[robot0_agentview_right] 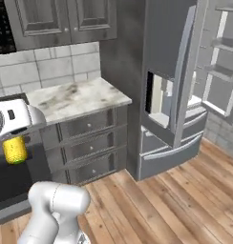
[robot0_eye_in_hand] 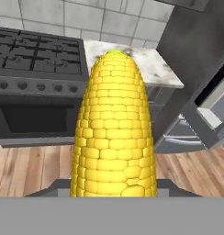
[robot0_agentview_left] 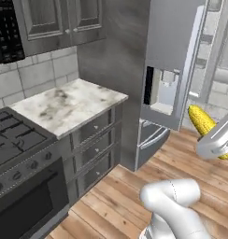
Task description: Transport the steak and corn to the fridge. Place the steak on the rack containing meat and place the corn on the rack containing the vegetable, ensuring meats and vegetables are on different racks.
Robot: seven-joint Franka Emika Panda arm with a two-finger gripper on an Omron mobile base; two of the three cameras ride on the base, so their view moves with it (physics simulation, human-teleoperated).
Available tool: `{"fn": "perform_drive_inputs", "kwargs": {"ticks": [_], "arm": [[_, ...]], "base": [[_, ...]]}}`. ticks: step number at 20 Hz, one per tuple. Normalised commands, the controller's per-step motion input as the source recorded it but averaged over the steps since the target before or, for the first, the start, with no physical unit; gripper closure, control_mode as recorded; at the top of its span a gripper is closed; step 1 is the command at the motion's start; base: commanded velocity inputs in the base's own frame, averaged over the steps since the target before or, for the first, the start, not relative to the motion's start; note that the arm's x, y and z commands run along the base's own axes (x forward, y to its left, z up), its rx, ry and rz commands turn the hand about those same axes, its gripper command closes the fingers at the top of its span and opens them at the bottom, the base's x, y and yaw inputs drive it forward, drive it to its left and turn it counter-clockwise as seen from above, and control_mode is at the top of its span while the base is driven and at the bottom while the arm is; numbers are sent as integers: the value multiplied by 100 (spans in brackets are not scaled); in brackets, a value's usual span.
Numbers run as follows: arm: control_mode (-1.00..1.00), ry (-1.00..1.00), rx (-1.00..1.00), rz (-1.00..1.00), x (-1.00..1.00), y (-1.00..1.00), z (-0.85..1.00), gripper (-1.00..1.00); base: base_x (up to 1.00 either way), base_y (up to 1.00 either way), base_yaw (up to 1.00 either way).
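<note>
My gripper (robot0_agentview_left: 217, 142) is shut on the corn (robot0_agentview_left: 201, 120), a bright yellow cob that sticks out past the hand at the right edge of the left base view. In the right base view the corn (robot0_agentview_right: 15, 149) hangs below the white hand at the far left. The cob (robot0_eye_in_hand: 114, 133) stands in the middle of the hand view and hides the fingertips. The fridge (robot0_agentview_left: 172, 56) stands ahead, tall and grey. Its door (robot0_agentview_right: 183, 71) is swung partly open, and white door shelves (robot0_agentview_right: 223, 71) show at the right. The steak, the racks and the vegetable are out of view.
A marble counter (robot0_agentview_left: 69, 105) with grey drawers (robot0_agentview_left: 95, 149) sits left of the fridge. A black stove and oven (robot0_agentview_left: 17, 154) stand further left, with dark upper cabinets (robot0_agentview_left: 64, 18) above. Wooden floor (robot0_agentview_right: 185, 200) lies open before the fridge.
</note>
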Motion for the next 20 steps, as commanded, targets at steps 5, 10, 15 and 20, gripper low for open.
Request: {"fn": "perform_drive_inputs", "kwargs": {"ticks": [5,10,15,20], "arm": [[100,0,0,0,0,0,0,100],[100,0,0,0,0,0,0,100],[100,0,0,0,0,0,0,100],[100,0,0,0,0,0,0,100]], "base": [[-14,-66,80],[-57,-100,54],[-62,-100,21],[-27,-100,22]]}}
